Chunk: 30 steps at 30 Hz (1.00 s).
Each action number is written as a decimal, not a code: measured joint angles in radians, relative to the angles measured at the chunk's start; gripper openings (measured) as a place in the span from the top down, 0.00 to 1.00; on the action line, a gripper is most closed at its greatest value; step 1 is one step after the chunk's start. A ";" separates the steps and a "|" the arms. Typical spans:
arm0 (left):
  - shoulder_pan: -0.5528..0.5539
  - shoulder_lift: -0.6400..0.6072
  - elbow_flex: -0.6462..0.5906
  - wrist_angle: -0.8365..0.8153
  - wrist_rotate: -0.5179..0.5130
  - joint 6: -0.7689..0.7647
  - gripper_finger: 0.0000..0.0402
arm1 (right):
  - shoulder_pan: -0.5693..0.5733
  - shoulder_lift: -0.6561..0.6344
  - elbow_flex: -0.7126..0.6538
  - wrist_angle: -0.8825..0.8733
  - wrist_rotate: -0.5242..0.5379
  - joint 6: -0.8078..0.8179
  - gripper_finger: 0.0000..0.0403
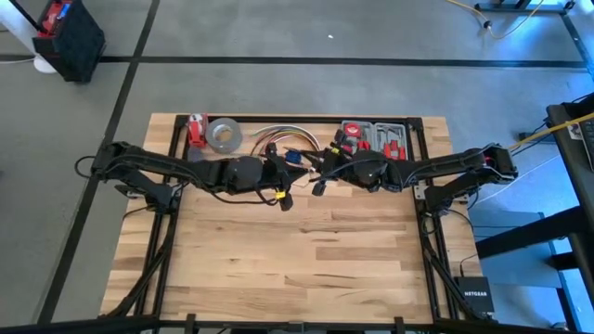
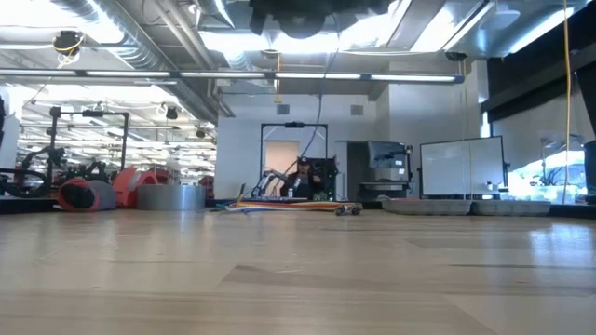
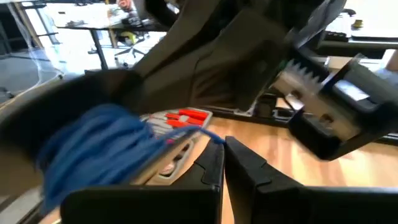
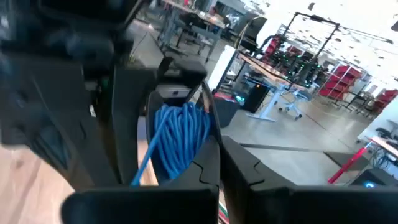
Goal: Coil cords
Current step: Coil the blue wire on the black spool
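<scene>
Where both dark arms meet over the far middle of the pale wooden bench (image 1: 306, 260), a coiled blue cord (image 4: 180, 140) is seen between the left claw (image 3: 224, 163) and right claw (image 4: 219, 163), each closed, the left pinching a strand of it.

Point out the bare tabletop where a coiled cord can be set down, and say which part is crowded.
Free: the near wooden table, between both arms and the front edge. Crowded: the far strip holding the tape roll, cable bundle and tool case, where the left hand and right hand meet.

Blurred blue cords (image 3: 93, 149) beside closed fingers (image 3: 208, 165) (tool case (image 3: 180, 121) behind).
</scene>
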 joint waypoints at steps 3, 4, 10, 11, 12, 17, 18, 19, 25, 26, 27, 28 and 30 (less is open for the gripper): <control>0.001 0.014 0.001 -0.003 -0.033 0.019 1.00 | 0.000 -0.011 0.015 0.000 -0.030 0.040 0.99; 0.002 0.018 0.002 -0.012 -0.036 0.028 1.00 | 0.000 -0.016 0.022 0.016 -0.053 0.056 0.99; 0.003 0.028 -0.004 -0.022 -0.043 0.059 1.00 | 0.001 -0.070 0.055 0.032 -0.175 0.125 0.99; 0.003 0.023 0.000 -0.010 -0.044 0.060 1.00 | 0.003 -0.076 0.052 0.022 -0.179 0.127 0.99; 0.003 0.021 0.001 -0.010 -0.046 0.060 1.00 | 0.008 -0.084 0.051 0.021 -0.185 0.128 0.99; -0.002 0.029 -0.005 -0.043 -0.049 0.099 1.00 | 0.015 -0.142 0.053 -0.006 -0.185 0.119 0.99; -0.002 0.029 -0.005 -0.031 -0.049 0.104 0.99 | 0.015 -0.153 0.054 -0.021 -0.186 0.120 0.99; -0.002 0.025 -0.003 -0.024 -0.048 0.101 0.98 | 0.014 -0.163 0.053 -0.046 -0.184 0.119 0.99; -0.005 0.016 -0.002 -0.051 0.022 0.059 0.80 | 0.013 -0.217 0.053 -0.089 -0.177 0.114 0.99; -0.007 0.017 -0.002 -0.043 0.050 0.050 0.76 | 0.013 -0.222 0.053 -0.105 -0.177 0.113 0.99; -0.008 0.023 -0.002 -0.020 0.079 0.046 0.73 | 0.013 -0.225 0.053 -0.121 -0.177 0.112 0.99; -0.008 0.032 -0.002 0.012 0.109 0.047 0.69 | 0.013 -0.225 0.053 -0.128 -0.184 0.110 0.99; -0.009 0.054 -0.002 0.058 0.147 0.047 0.64 | 0.013 -0.225 0.053 -0.128 -0.194 0.099 0.99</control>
